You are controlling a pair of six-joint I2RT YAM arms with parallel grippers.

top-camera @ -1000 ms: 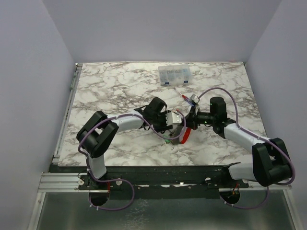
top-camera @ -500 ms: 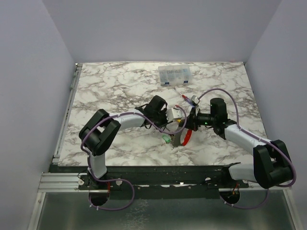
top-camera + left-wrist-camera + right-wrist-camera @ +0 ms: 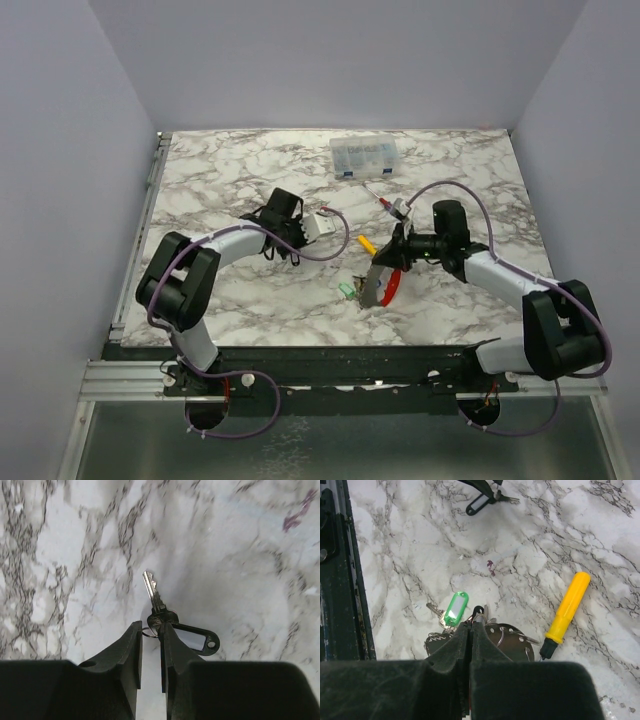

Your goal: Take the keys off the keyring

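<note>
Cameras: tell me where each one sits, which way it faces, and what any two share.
Top external: above and behind the bases, looking down on the table; both arms show whole.
Left wrist: on the left arm, looking down past the left gripper, shut on a black-tagged key.
Right wrist: on the right arm, looking down past the right gripper, shut on the keyring.
Shared: both wrist views show the black-tagged key.
</note>
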